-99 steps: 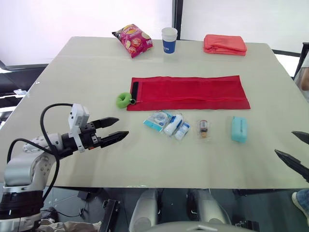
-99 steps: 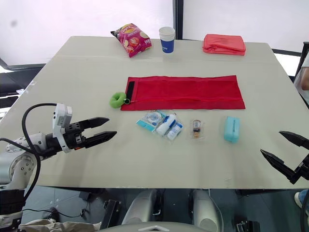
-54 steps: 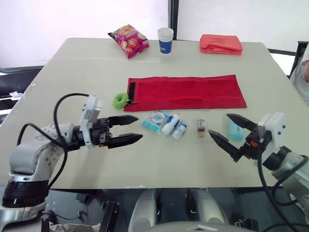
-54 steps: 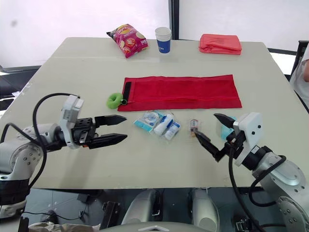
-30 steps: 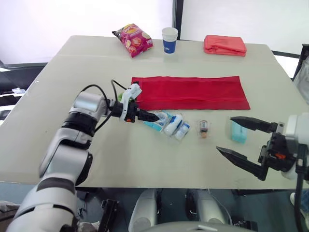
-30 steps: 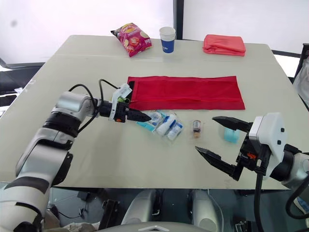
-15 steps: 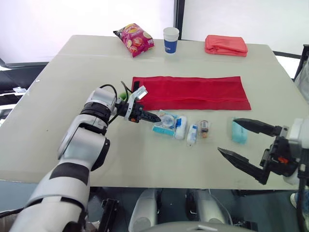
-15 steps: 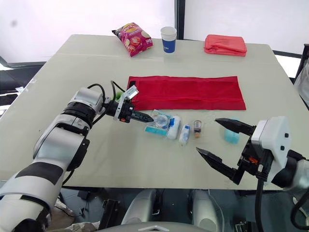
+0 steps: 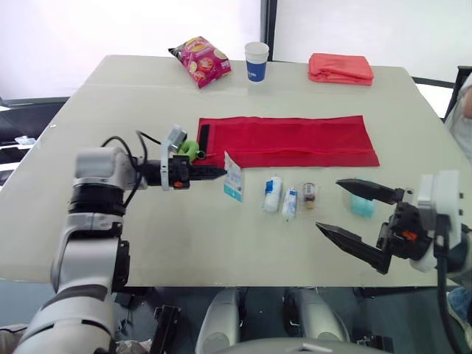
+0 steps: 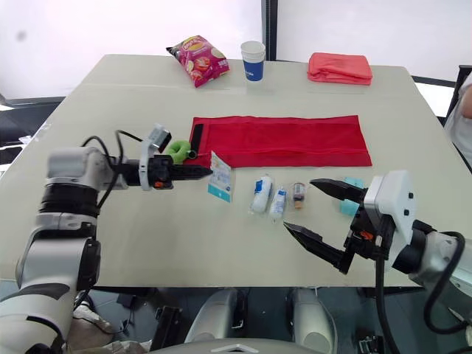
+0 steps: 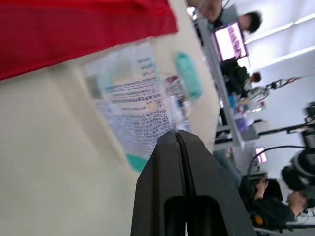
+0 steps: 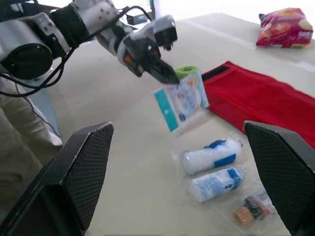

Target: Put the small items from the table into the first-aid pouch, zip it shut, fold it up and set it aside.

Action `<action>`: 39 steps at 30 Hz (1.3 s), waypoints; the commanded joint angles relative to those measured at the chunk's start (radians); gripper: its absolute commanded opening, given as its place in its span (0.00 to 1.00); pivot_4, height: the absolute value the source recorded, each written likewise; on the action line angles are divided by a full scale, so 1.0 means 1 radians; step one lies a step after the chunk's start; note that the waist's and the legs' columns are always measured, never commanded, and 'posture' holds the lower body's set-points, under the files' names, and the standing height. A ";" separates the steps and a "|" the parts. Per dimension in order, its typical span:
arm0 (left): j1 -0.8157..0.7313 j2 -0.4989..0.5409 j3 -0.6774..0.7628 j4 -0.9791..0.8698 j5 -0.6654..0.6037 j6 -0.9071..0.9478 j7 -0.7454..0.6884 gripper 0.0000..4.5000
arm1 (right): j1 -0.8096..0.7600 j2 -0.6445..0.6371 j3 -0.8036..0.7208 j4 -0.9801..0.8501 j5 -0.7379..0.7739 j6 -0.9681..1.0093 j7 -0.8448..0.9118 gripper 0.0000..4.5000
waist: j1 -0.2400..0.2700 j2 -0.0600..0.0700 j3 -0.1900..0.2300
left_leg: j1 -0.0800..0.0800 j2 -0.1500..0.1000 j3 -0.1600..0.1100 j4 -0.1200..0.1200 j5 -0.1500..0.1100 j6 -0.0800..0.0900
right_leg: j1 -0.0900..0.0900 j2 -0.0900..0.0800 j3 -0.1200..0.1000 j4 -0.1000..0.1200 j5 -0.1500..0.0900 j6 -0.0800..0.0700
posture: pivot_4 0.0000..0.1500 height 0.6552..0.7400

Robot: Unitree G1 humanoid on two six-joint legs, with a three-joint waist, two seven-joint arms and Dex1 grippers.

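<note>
In the head views the left pincer (image 9: 220,171) was pinched on one edge of a flat white-and-teal packet (image 9: 233,178), holding it on edge, left of centre in the frame and just below the left end of the red pouch (image 9: 295,140), which lay spread flat across the middle of the surface (image 9: 221,243). A green ring (image 9: 189,150) sat touching that end of the pouch. To the packet's right lay two bandage rolls (image 9: 272,194), a small vial (image 9: 310,196) and a teal box (image 9: 361,206), none yet packed. The right pincer (image 9: 328,204) hovered at lower right, spread wide and empty, near the vial and the box. The step looked like loading the first item; done well, the packet should go in thin edge first at the pouch's opening, with the free pincer lifting the fabric lip, though whether the zip was undone could not be made out. Along the top of the frame stood a crisp bag (image 9: 200,60), a paper cup (image 9: 256,60) and a folded red cloth (image 9: 341,68), with bright windows behind. The left wrist view showed its fingers (image 11: 167,162) pressed together on the packet, with a person (image 11: 251,22) and a lit screen (image 11: 229,42) in the room beyond the surface's edge. The right wrist view showed its own fingers far apart, facing the held packet and the rolls.
</note>
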 commanded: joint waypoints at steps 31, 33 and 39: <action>0.167 0.030 0.071 -0.305 -1.365 -0.069 0.839 0.00 | -0.419 0.429 0.311 0.386 0.767 0.168 -0.426 1.00 | -0.008 0.000 0.000 | 0.002 -0.001 0.002 0.001 0.000 0.000 | -0.001 0.001 0.003 0.006 0.002 -0.002 | 1.00 1.00; 0.188 0.040 0.058 -0.316 -1.360 -0.085 0.847 0.00 | -0.422 0.440 0.311 0.370 0.772 0.168 -0.429 1.00 | -0.007 0.000 0.000 | 0.002 -0.001 0.002 0.001 0.000 0.000 | -0.001 0.001 0.003 0.006 0.002 -0.002 | 1.00 1.00; 0.242 0.056 0.039 -0.365 -1.363 -0.127 0.855 0.00 | -0.437 0.440 0.318 0.355 0.773 0.185 -0.428 0.82 | -0.007 0.000 0.000 | 0.002 -0.001 0.003 0.001 0.000 0.000 | -0.001 0.001 0.003 0.006 0.002 -0.003 | 1.00 1.00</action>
